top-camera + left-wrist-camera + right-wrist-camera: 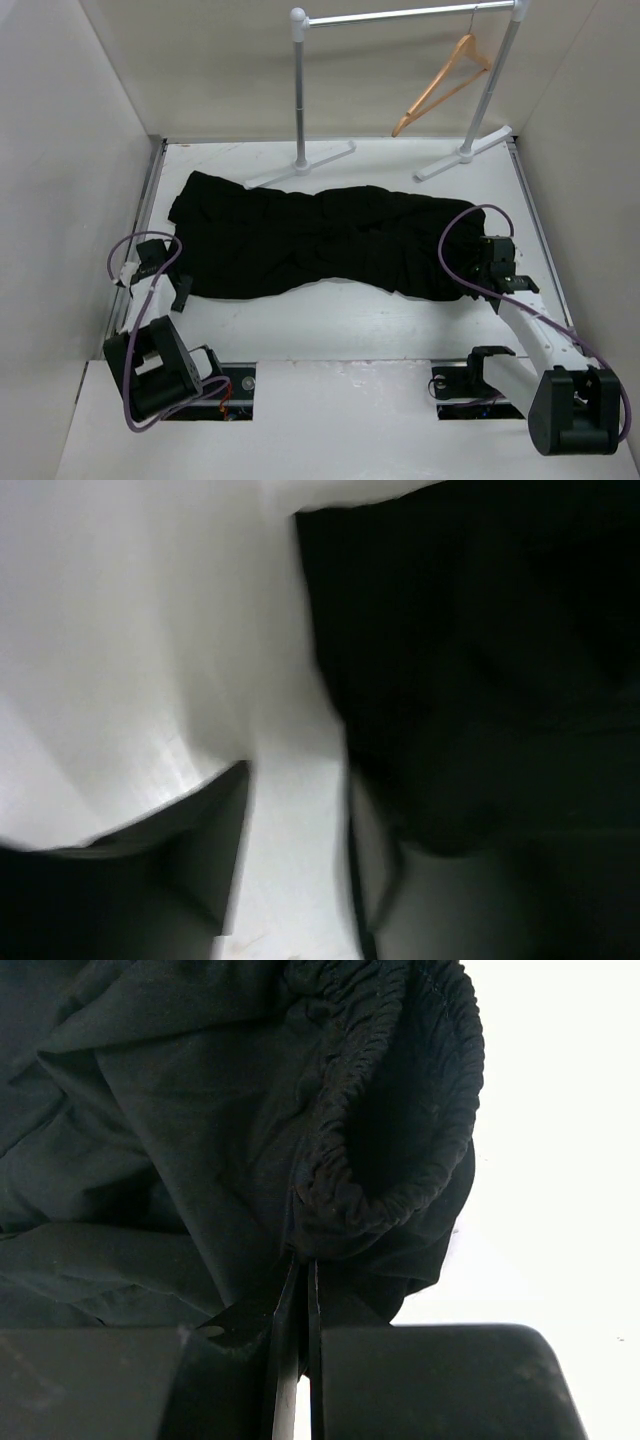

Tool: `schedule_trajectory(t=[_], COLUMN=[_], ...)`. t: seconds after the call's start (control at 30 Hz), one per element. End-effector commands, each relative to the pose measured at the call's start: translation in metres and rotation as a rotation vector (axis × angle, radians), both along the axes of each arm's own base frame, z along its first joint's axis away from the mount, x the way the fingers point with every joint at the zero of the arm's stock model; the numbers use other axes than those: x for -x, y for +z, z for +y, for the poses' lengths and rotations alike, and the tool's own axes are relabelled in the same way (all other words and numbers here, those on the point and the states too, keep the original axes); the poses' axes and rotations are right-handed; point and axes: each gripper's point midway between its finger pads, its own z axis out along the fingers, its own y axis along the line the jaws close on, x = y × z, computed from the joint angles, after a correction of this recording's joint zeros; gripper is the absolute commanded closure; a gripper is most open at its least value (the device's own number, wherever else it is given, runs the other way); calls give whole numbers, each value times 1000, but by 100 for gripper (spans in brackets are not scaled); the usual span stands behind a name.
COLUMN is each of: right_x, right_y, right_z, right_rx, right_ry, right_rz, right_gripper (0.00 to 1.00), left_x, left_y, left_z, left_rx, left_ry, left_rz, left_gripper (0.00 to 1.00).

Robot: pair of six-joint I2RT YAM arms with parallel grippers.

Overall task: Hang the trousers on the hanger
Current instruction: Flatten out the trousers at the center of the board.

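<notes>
Okay, near first: right pincer (pixel 299 1270) is pinched closed on the trousers (pixel 320 240) at their right end, with the elastic waistband (pixel 400 1110) bunched right at its tips. Left pincer (pixel 295 785) has its fingers spread with nothing between them, just beside the trousers' left end over bare worktop (pixel 330 320); that view is blurred. Trousers lie flat and wrinkled, lengthwise across the worktop between the two arms.

Step in hand looks like securing both ends before the lift. To do it well, the left should close on a full fold of cloth, not a single layer. The right needs the whole waistband thickness so nothing slips when raised.

Beyond the trousers, the wooden hanger (pixel 445 80) hangs tilted by its hook from the metal rail (pixel 400 15), well apart from the cloth. No containers in view.
</notes>
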Motion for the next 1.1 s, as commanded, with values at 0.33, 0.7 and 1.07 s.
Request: schedule_trajectory(t=[0.33, 0.7, 1.07], right_x=[-13, -21, -29], right_y=[27, 26, 21], right_z=[-42, -45, -22], right_rx=[43, 40, -6], right_ry=[-152, -163, -77], right_rz=[-61, -58, -69], right_gripper=[95, 95, 95], left_x=[-16, -23, -44], left_y=[68, 56, 1], left_z=[77, 21, 17], left_rx=[-173, -33, 18], left_ry=[216, 20, -7], left_rz=[-66, -68, -92], left_gripper=[100, 64, 51])
